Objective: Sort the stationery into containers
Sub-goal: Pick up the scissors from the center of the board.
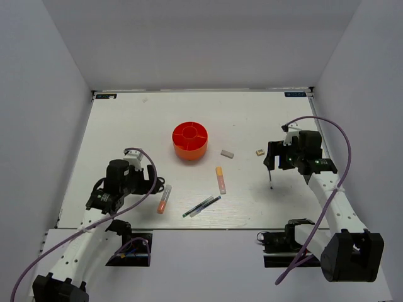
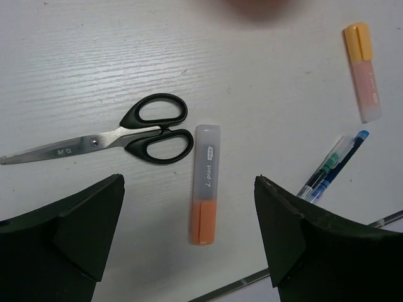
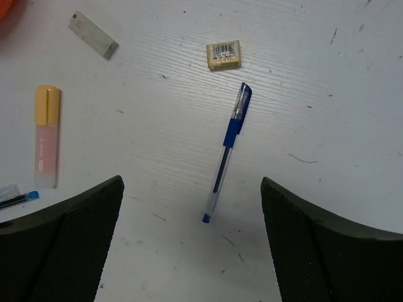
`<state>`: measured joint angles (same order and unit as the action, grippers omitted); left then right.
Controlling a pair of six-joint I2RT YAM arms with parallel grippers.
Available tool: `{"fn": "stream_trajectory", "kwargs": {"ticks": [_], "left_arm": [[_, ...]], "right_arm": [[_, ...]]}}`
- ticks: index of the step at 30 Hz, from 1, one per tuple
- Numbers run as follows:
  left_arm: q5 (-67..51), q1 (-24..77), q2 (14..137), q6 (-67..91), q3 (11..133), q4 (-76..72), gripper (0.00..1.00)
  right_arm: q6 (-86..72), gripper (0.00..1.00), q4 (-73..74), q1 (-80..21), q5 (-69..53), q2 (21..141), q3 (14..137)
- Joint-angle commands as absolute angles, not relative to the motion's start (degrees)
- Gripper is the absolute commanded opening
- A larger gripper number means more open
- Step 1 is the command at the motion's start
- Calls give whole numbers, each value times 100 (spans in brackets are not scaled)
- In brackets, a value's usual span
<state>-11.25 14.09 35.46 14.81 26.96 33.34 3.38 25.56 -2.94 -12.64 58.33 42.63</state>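
Highlighter (image 2: 205, 182) below left fingers (image 2: 75, 233); pen (image 3: 225, 154) below right fingers (image 3: 69, 245).

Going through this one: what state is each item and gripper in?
orange organiser, looks empty
scissors, blades shut
grey highlighter, capped
pink highlighter, capped
blue pen, capped
left gripper, jaws open, empty
right gripper, jaws open, empty

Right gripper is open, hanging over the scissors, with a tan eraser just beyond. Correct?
No. The right gripper hangs over a blue pen, as the right wrist view shows. The rest holds: it is open, and the tan eraser lies just beyond.
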Motion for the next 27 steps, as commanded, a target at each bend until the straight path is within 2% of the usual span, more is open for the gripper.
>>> {"fn": "stream_trajectory", "kwargs": {"ticks": [1, 7, 8, 9, 10, 11, 12, 14, 15, 16, 17, 18, 19, 23, 27], "left_arm": [[-1143, 1397, 3761, 1380, 2830, 3234, 94], [-686, 1415, 4595, 1231, 3277, 3480, 84], [-581, 1450, 4692, 1170, 3313, 3480, 77], [-519, 1520, 4885, 1082, 3496, 3515, 72], [-327, 1590, 5191, 968, 3568, 3542, 56], [-325, 1643, 5194, 828, 3621, 3542, 56], [-64, 1696, 5447, 765, 3752, 3533, 30], [95, 1907, 5905, 451, 4033, 3629, 10], [480, 1977, 6237, 370, 4278, 3717, 2], [579, 2091, 6553, 300, 4402, 3848, 1], [650, 2153, 6713, 151, 4717, 3902, 3], [720, 2179, 6967, 45, 4789, 3902, 30], [677, 2180, 7196, -182, 4868, 3894, 50], [607, 2188, 7812, -544, 5167, 3709, 51], [458, 2188, 8138, -861, 5230, 3648, 45]], "right_arm": [[343, 90, 2470, -246, -1432, 5643, 4324], [789, 90, 2540, -255, -1817, 5502, 4210], [922, 89, 2610, -272, -1985, 5493, 4184], [1175, 53, 2784, -255, -2282, 5441, 4201], [1360, 17, 2795, -255, -2494, 5423, 4123], [1380, 0, 2795, -272, -2548, 5397, 4122], [1354, 0, 2830, -246, -2575, 5405, 4139], [1380, 0, 2918, -272, -2680, 5458, 4175], [1449, 24, 3022, -264, -2672, 5475, 4227], [1468, 83, 3076, -246, -2698, 5476, 4245], [1485, 88, 3102, -272, -2777, 5493, 4280], [1546, 88, 3137, -255, -2821, 5493, 4306], [1547, 86, 3129, -272, -2856, 5484, 4298], [1582, 84, 3155, -264, -2900, 5458, 4289], [1565, 85, 3173, -272, -2725, 5414, 4307]]}}
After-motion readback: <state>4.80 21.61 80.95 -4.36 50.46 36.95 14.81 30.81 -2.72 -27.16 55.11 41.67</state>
